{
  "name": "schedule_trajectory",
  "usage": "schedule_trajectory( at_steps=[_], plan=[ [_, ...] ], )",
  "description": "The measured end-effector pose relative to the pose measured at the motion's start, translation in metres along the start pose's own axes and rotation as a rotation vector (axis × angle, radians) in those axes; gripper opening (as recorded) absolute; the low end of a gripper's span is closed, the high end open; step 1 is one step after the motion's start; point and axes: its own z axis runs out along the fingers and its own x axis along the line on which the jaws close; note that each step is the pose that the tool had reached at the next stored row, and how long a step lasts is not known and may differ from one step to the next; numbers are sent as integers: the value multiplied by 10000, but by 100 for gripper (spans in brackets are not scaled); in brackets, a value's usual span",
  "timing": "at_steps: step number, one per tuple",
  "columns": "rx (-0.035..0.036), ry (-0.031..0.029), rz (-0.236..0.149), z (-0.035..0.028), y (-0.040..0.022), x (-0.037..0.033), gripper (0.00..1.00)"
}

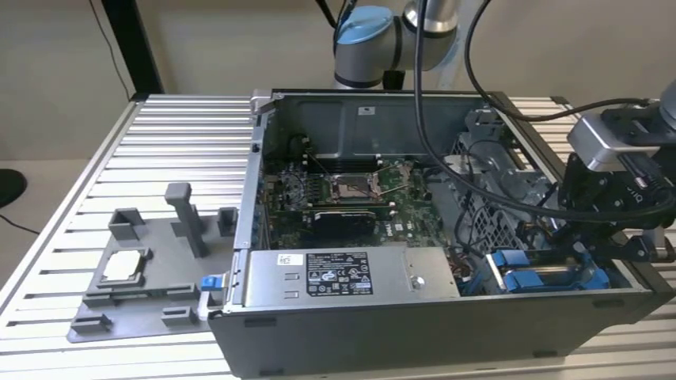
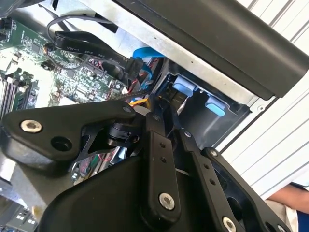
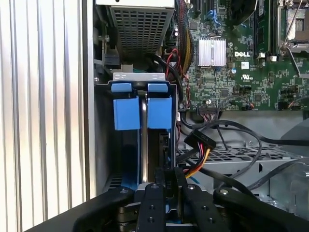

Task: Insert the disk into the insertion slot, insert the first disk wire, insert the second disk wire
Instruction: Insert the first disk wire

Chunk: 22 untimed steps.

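The disk [image 3: 128, 113] stands on edge inside the insertion slot [image 3: 99, 145], and its blue carrier tabs [image 3: 159, 112] show at the bay's mouth. In the exterior view the same blue carrier [image 1: 528, 279] sits in the case's near corner on that view's right. My gripper [image 3: 170, 180] hovers over the bay, close to the carrier's end. Its fingers [image 3: 153, 203] are drawn together, with nothing clearly between them. A black connector [image 3: 200, 142] on yellow, red and black wires lies loose beside the bay. A blue flat cable [image 2: 145, 53] with a black plug hangs free nearby.
The motherboard [image 3: 227, 72] and processor socket [image 1: 349, 186] fill the case floor. The grey power-supply box [image 1: 349, 273] stands along the front. Black cables [image 3: 241, 140] loop beside the bay. A grey fixture [image 1: 138, 269] lies on the ribbed table. A person's arm [image 2: 289, 203] shows at the table's edge.
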Motion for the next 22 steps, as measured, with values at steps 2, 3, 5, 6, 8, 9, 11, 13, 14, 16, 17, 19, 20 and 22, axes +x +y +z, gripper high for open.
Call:
schedule_trajectory(
  at_steps=[2, 3, 5, 6, 8, 9, 11, 13, 14, 16, 17, 19, 20, 22],
  plan=[
    [-2, 0, 0, 16, -1, 2, 0],
    [-2, 1, 0, 25, -1, 3, 0],
    [-2, 12, 1, 42, -2, 4, 0],
    [-1, 12, 0, 50, -3, 5, 0],
    [-2, 3, 0, 59, -3, 6, 0],
    [-2, 0, 0, 61, -3, 6, 0],
    [-2, 0, 0, 62, -3, 6, 0],
    [-3, 1, 0, 62, -3, 6, 0],
    [-2, 0, 0, 62, -3, 6, 0],
    [-3, -8, 0, 66, -3, 6, 0],
    [-3, -10, 0, 68, -4, 6, 100],
    [-2, -8, 0, 67, -4, 6, 100],
    [-2, -4, 0, 65, -3, 6, 100],
    [-6, -18, 0, 40, -2, 4, 100]
  ],
)
